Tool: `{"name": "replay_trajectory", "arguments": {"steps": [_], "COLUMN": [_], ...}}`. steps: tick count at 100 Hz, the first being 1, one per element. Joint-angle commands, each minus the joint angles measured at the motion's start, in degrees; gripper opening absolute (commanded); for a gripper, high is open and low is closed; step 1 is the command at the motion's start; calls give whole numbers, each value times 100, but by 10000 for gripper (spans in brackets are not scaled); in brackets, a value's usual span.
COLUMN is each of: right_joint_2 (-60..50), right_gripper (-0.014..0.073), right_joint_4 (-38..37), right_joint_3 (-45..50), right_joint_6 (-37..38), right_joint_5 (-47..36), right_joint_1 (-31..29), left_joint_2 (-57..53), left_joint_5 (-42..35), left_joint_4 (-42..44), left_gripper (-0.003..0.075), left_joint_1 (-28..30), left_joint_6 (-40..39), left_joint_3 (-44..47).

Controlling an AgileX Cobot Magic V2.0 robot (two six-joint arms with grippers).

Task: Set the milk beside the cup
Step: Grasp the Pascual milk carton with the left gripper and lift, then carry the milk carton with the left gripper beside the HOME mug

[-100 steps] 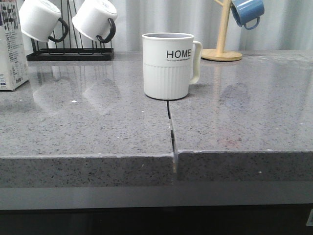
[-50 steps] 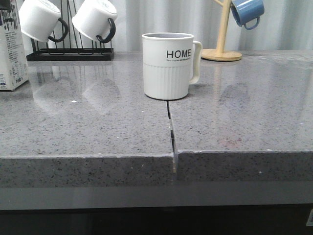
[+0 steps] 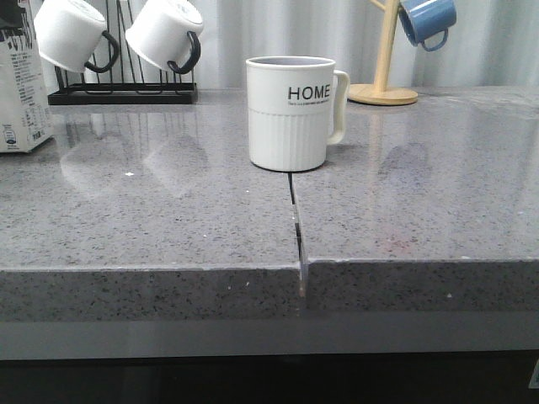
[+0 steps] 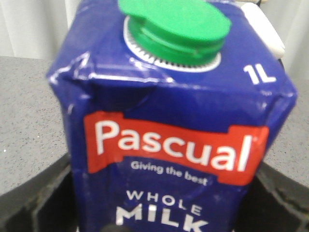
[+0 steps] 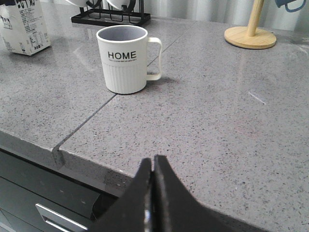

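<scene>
Shifted a little toward the cup, the milk carton (image 3: 23, 80) now shows slightly more of itself at the counter's far left edge in the front view, and its base sits a touch higher in frame than half a second ago, which suggests it is being lifted or dragged. The "HOME" mug (image 3: 291, 111) stands near the middle of the grey stone counter (image 3: 421, 210), right at the seam between the two slabs, handle pointing right; carton and mug are well apart.

From the left wrist camera the carton (image 4: 174, 135) fills the view, blue top and green screw cap (image 4: 175, 26) close to the lens, with the dark inner faces of the left gripper (image 4: 159, 227) flanking its sides (the fingers look pressed onto it, so I judge it clamped on the carton). The right gripper (image 5: 153, 193) hangs off the counter's near edge with its tips together, holding nothing.

My reading: transport has only just begun, and most of the sideways travel to the mug remains.
</scene>
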Motion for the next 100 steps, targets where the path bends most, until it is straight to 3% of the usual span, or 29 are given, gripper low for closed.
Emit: {"name": "replay_trajectory", "arguments": {"steps": [1, 28, 60, 79, 100], "right_joint_2": [68, 68, 68, 68, 68], "right_gripper": [-69, -69, -69, -69, -69], "right_joint_4": [-5, -5, -5, -5, -5], "right_joint_3": [-144, -144, -144, -144, -144], "right_joint_6": [-33, -33, -33, -33, -33], "right_joint_5": [-405, -405, -405, -405, -405], "right_joint_1": [-15, -15, -15, -15, -15], "left_joint_2": [-257, -847, -991, -755, -296], "left_joint_5": [-380, -356, -1265, -1934, -1963], "left_joint_4": [-322, -2231, -4699, -5353, -5587], "left_gripper": [291, 291, 291, 291, 291], "left_joint_1": [-116, -956, -2772, -3525, -3875], "left_joint_6": [122, 1985, 4120, 4384, 4534], "left_joint_3": [-178, -6, -18, -144, -564]}}
